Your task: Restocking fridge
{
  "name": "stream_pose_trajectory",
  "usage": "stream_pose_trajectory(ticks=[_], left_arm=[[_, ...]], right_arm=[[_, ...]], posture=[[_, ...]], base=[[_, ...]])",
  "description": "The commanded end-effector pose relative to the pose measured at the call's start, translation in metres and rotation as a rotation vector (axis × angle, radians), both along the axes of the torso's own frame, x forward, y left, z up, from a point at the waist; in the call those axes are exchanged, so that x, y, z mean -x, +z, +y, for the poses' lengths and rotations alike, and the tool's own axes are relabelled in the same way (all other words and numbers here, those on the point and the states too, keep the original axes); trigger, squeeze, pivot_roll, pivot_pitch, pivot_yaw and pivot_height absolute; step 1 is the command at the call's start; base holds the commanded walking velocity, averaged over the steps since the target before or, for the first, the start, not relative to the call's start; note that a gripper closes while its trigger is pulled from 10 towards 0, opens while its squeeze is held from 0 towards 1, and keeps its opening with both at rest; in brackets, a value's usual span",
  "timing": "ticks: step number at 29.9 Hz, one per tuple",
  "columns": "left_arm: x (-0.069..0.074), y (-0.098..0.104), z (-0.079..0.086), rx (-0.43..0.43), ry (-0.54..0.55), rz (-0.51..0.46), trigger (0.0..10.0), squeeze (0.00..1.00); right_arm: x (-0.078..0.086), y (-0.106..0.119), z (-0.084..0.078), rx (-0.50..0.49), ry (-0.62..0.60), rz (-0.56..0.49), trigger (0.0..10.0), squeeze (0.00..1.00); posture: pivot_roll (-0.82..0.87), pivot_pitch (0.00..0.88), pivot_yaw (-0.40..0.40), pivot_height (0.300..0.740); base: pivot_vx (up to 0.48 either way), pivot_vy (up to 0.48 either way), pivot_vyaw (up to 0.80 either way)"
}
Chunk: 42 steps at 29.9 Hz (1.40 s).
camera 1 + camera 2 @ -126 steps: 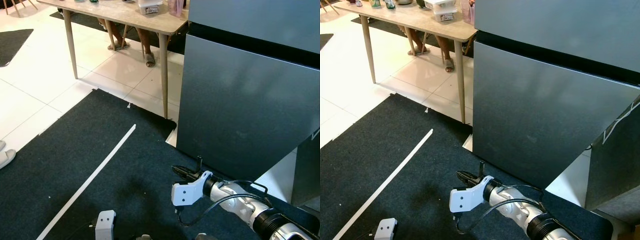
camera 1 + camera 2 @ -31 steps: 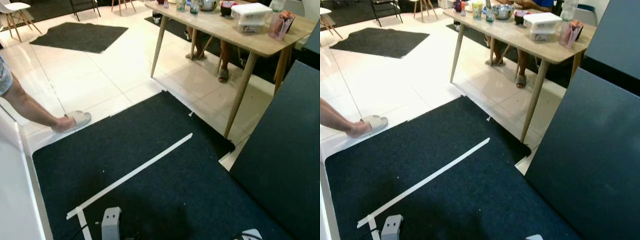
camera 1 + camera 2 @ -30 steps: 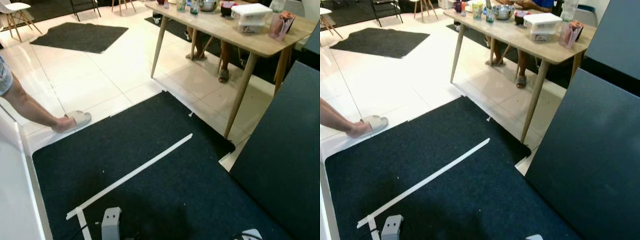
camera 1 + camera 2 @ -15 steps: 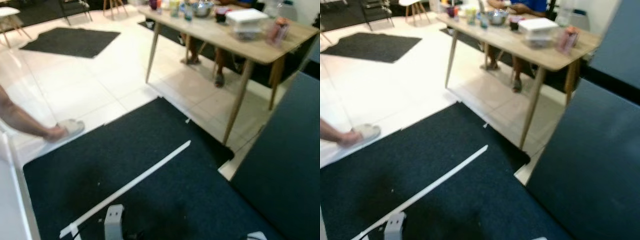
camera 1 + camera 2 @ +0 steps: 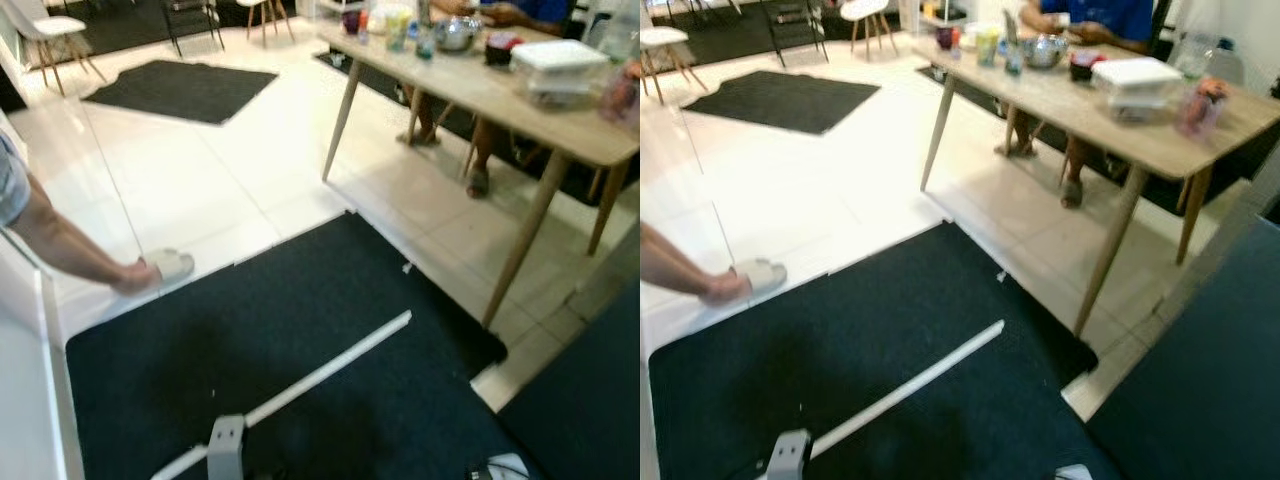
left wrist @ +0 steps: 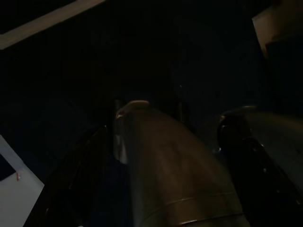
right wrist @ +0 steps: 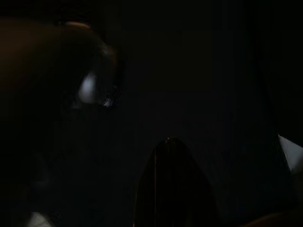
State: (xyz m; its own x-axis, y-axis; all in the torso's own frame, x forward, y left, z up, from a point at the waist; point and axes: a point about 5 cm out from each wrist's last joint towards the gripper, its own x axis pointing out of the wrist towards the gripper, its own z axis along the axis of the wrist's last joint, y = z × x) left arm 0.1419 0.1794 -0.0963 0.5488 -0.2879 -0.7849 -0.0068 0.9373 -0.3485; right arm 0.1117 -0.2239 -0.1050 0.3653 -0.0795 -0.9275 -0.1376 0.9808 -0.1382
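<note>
The robot is between fridge and supplies here, head camera blurred, looking out over the room; my read is it's on its way to fetch stock, and the next move calls for closing on the table and picking out an item.

At nine o'clock, a person's leg (image 5: 70,250) and sandalled foot (image 5: 165,266) stand on the white tile floor (image 5: 200,180), just off the edge of the black mat (image 5: 250,320), so that side needs a wide berth. Down at six, the left gripper (image 5: 226,445) pokes in over the mat; whether its claw is open or holding anything, I cannot tell, because the wrist views are too dark. A white tape line (image 5: 330,365) runs across the mat.

Up at one o'clock, the wooden table (image 5: 1110,120) carries the likely goods: cups (image 5: 987,45), a metal bowl (image 5: 1044,50), stacked clear containers (image 5: 1135,85). A seated person in blue (image 5: 1090,18) is behind it, feet underneath. At five o'clock the right gripper (image 5: 497,467) just shows, its claw unreadable. The dark fridge panel (image 5: 1200,380) fills four o'clock.
</note>
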Motion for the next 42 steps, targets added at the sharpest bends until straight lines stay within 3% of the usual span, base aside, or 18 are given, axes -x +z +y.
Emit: stream_pose_trajectory(ticks=[1,11,28,42], left_arm=[[0.0005,-0.0001,0.0016,-0.005,0.001,0.005,10.0,0.0],[0.0031,-0.0009,0.0019,-0.005,-0.002,0.011,10.0,0.0],[0.0052,-0.0018,-0.0001,-0.002,-0.014,0.016,10.0,0.0],[-0.0016,0.0007,0.0015,-0.009,-0.031,0.004,10.0,0.0]], right_arm=[[0.007,-0.0015,-0.0023,0.003,-0.016,0.023,10.0,0.0],[0.0082,-0.0015,-0.0041,0.017,-0.011,0.029,10.0,0.0],[0.0103,-0.0017,-0.006,0.032,-0.003,0.036,10.0,0.0],[0.0071,-0.0008,-0.0065,0.038,0.013,0.032,10.0,0.0]], posture=[[-0.03,0.076,0.015,0.74],[-0.03,0.076,0.015,0.74],[-0.03,0.077,0.018,0.74],[-0.02,0.044,0.025,0.74]], base=[[0.368,0.0,0.0],[0.366,0.0,0.0],[0.367,0.0,-0.76],[0.366,0.0,0.0]])
